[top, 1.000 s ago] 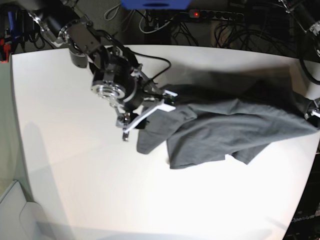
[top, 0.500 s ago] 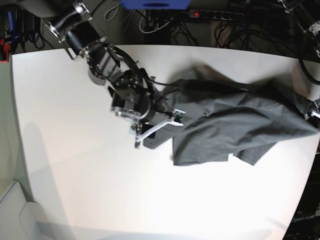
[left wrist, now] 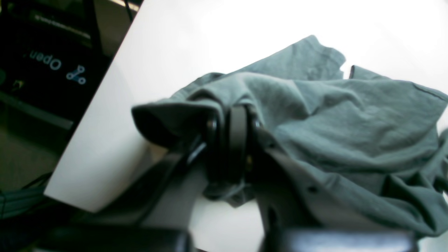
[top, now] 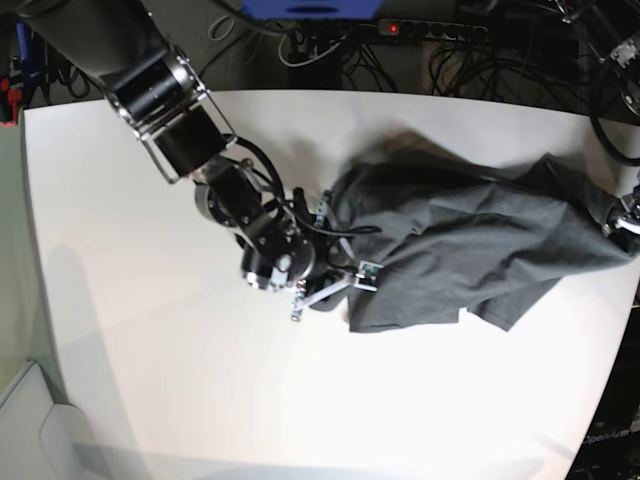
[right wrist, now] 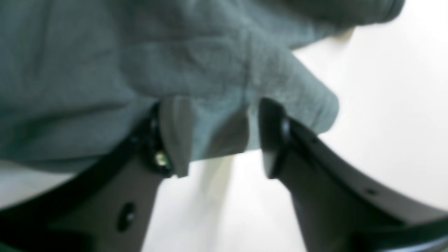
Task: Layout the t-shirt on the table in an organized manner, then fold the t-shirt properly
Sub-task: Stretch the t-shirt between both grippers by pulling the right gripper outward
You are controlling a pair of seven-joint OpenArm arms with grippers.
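Note:
The dark grey t-shirt (top: 470,245) lies crumpled on the right half of the white table (top: 150,300). At its left edge my right gripper (top: 335,283) is low over the table. In the right wrist view its jaws stand apart around a fold of the t-shirt (right wrist: 217,115), with the gripper (right wrist: 220,140) open and its fingers (right wrist: 175,136) not pinching the cloth. My left gripper (top: 625,215) is at the table's far right edge, shut on a bunched corner of the t-shirt (left wrist: 350,133). In the left wrist view the gripper (left wrist: 232,140) has cloth wrapped over its tips.
Cables and a power strip (top: 430,30) run behind the table's far edge. The table's right edge lies just beside the left gripper, with a dark stand (left wrist: 52,63) below it. The table's left and front (top: 250,400) are bare white.
My right arm has swung right and down to the shirt's left edge, and its jaws have narrowed around a fold. The shirt's left side has been pushed right. The left gripper has stayed put.

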